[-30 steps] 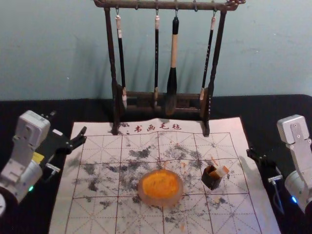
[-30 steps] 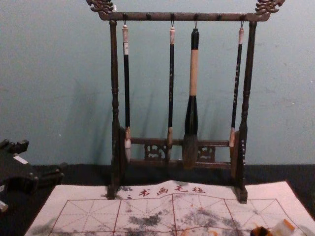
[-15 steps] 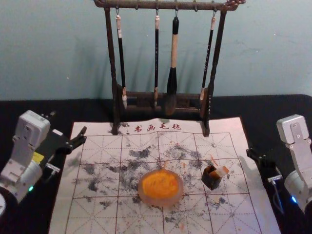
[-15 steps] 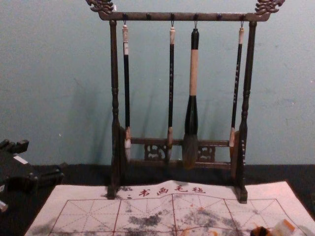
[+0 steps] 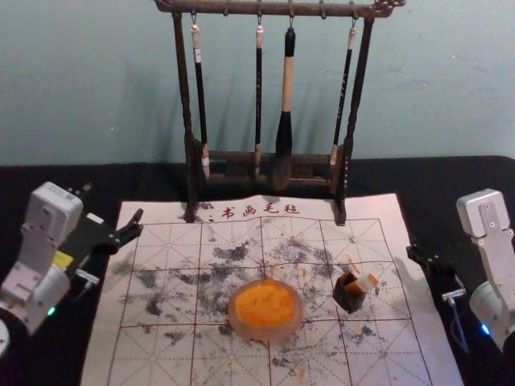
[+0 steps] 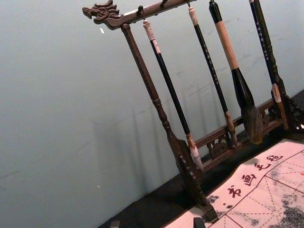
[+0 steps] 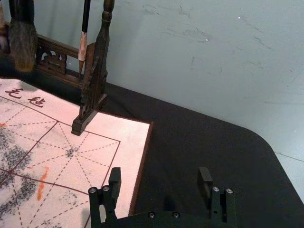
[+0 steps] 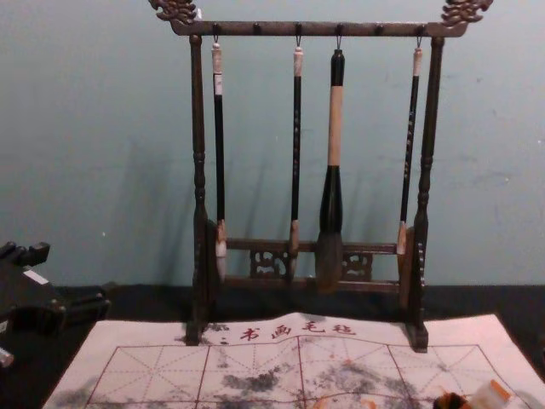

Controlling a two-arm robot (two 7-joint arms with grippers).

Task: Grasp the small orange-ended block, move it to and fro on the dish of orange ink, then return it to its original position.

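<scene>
My left gripper (image 5: 113, 202) is at the left edge of the paper in the head view, its fingers apart and empty; the left wrist view shows the tips of that gripper (image 6: 156, 223). Beyond the paper's right edge is my right gripper (image 5: 430, 263); in the right wrist view this gripper (image 7: 159, 176) is open over black cloth. The small orange-ended block (image 5: 367, 282) leans in a dark square holder (image 5: 349, 299) right of the dish of orange ink (image 5: 265, 312). In the chest view, the block (image 8: 490, 395) shows at the lower right.
A dark wooden rack (image 5: 348, 153) with several hanging brushes stands across the paper's far edge. The gridded, ink-stained paper (image 5: 161, 342) lies under the dish and holder. Black cloth (image 5: 451, 181) covers the table around it, with a wall behind.
</scene>
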